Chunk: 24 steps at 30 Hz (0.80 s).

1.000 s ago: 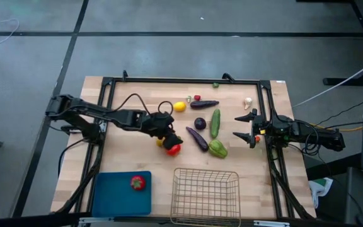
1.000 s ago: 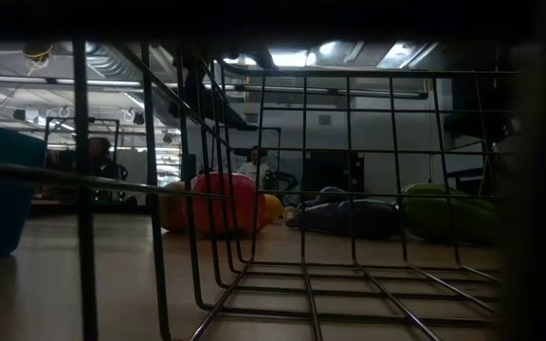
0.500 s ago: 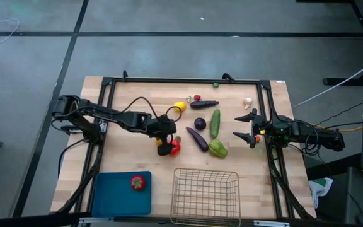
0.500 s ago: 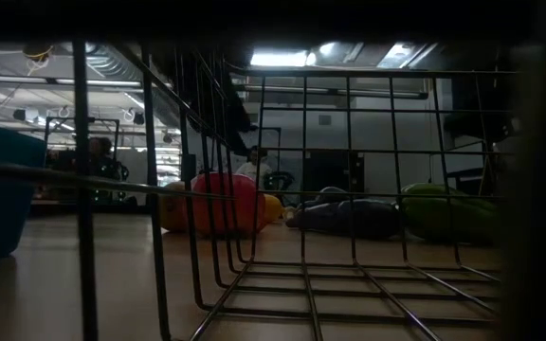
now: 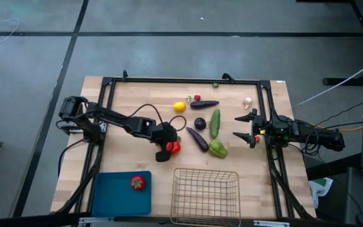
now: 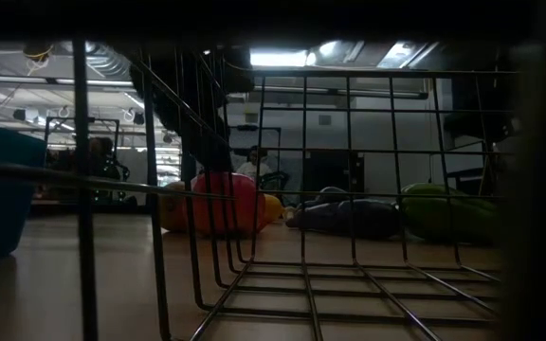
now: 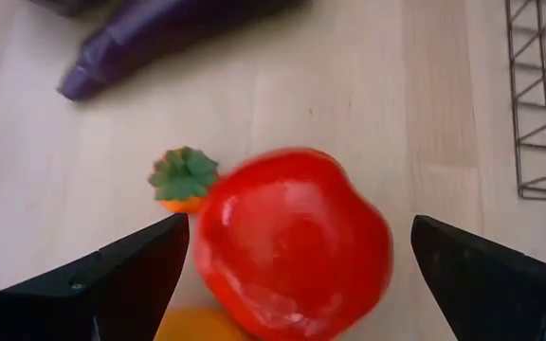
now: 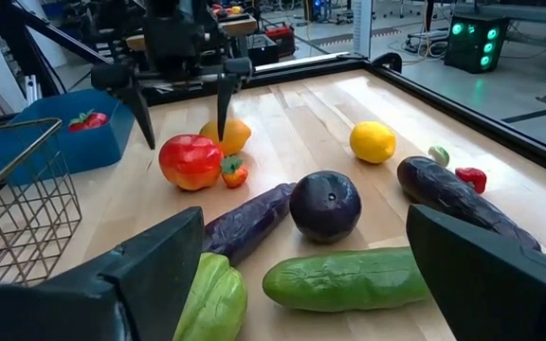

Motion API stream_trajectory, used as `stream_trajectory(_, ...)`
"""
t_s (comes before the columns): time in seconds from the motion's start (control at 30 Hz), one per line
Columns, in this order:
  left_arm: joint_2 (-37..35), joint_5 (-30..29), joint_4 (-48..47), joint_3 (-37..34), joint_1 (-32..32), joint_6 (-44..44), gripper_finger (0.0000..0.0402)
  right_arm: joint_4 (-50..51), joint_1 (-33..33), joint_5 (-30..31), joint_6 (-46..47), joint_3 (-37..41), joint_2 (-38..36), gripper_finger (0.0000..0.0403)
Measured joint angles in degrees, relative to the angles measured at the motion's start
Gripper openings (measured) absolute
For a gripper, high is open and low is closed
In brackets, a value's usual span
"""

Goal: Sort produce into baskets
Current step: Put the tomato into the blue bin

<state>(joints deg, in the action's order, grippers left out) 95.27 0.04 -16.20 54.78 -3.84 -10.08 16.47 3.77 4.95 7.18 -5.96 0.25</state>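
- Wire basket and blue tray at the near table edge; a red fruit lies in the tray.
- Left gripper at mid-table, jaws wide, straddling a red tomato on the wood, not clamped.
- Beyond: long eggplant, green pepper, cucumber, round eggplant, lemon.
- Right gripper at the right edge, jaws wide, empty.

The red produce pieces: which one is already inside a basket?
The red tomato-like piece lying in the blue tray. The larger red one sits on the table between the left claw's open fingers.
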Motion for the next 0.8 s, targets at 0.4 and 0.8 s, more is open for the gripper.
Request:
stream_trajectory(0.4, 2.77, 0.08, 0.37, 0.13, 0.07, -0.29, 0.0400, -0.02, 0.00, -0.02, -0.01, 0.01, -0.01, 0.0365)
stream_trajectory(0.8, 2.77, 0.16, -0.72, 0.17, 0.07, -1.36, 0.0344, 0.00, 0.00, 0.00, -0.01, 0.01, -0.01, 0.0365)
